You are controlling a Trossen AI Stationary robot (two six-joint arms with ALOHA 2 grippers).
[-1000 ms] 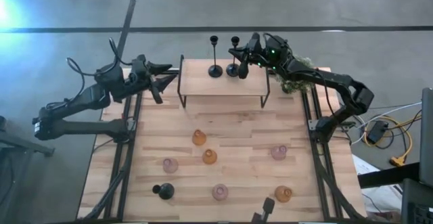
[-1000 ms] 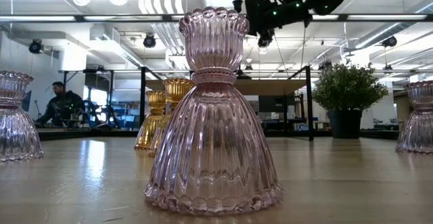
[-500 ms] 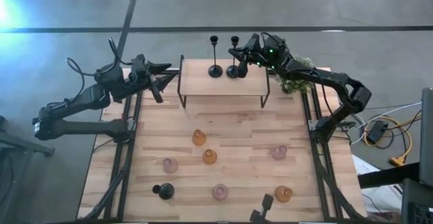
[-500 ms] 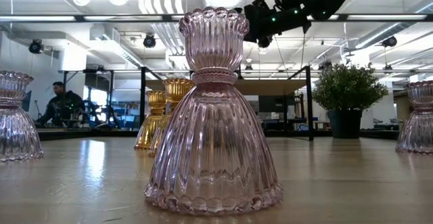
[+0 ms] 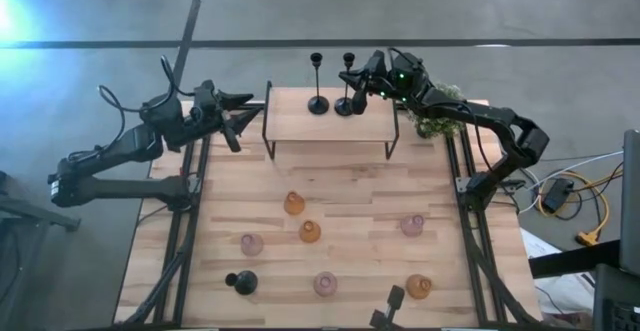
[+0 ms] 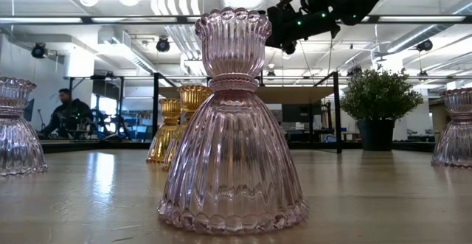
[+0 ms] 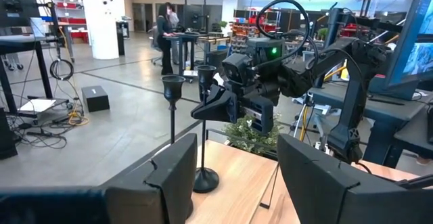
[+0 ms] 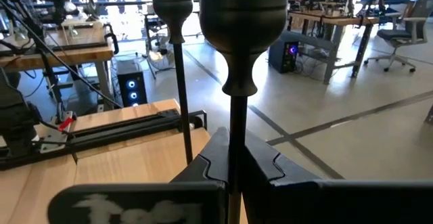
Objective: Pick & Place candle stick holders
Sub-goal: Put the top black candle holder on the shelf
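Observation:
Two black candle stick holders stand on the raised wooden shelf at the far edge, one on the left and one on the right. My right gripper is shut on the right one. A third black holder lies near the front left. Several pink and amber glass holders stand on their wide bases on the table, among them an amber one and a pink one. My left gripper is open and empty, left of the shelf. My right gripper pinches the right black holder's thin stem between its two fingers, below the cup. The fingers come level from the table's right side and lie across the stem. The holder stands upright, its round base on the shelf.
A small green plant stands at the far right, under my right arm. The shelf has black metal legs. A dark object lies at the near edge. A person sits in the room beyond.
My right gripper has stayed about where it was, still at the right black holder's stem. The holders on the shelf stay where they were.

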